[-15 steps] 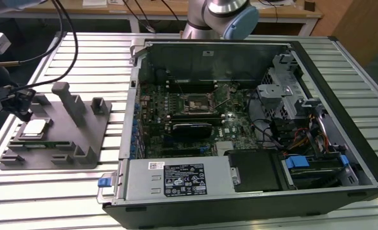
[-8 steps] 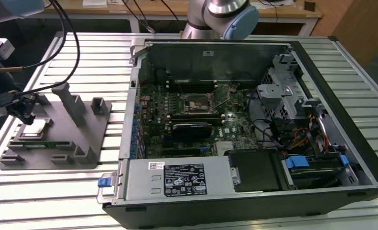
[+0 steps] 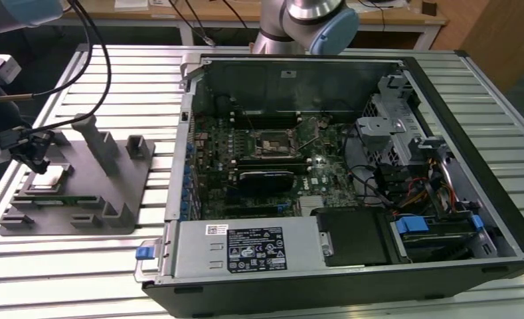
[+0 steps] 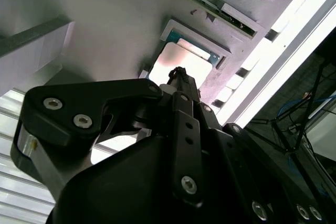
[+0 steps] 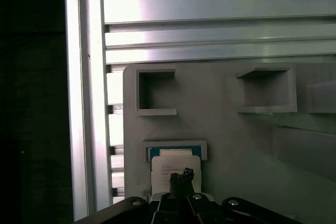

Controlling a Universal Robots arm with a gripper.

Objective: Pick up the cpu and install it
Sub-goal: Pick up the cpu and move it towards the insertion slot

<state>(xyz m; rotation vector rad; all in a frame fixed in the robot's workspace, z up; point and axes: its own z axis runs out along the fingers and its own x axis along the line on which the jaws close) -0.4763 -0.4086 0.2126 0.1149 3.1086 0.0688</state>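
The cpu [image 3: 54, 177] lies flat in a square recess of the grey fixture [image 3: 120, 193] at the exterior view's left; its pale metal top and greenish edge show. My gripper [image 3: 38, 159] hangs just above it, pointing down, shut, with nothing held. In both wrist views the dark narrow gripper tip [image 4: 178, 75] [image 5: 182, 174] sits over the near part of the cpu [image 4: 184, 59] [image 5: 170, 163], partly hiding it. Whether the tip touches the chip I cannot tell. The motherboard socket [image 3: 271, 143] sits inside the open computer case [image 3: 474, 166].
A long green strip module [image 3: 58, 198] lies in a fixture slot beside the cpu. Tall grey posts [image 3: 97, 143] rise from the fixture close to the gripper. A cable [image 3: 97, 60] hangs over the slatted metal table [image 3: 67, 266]. The case wall [image 3: 184, 146] stands between fixture and socket.
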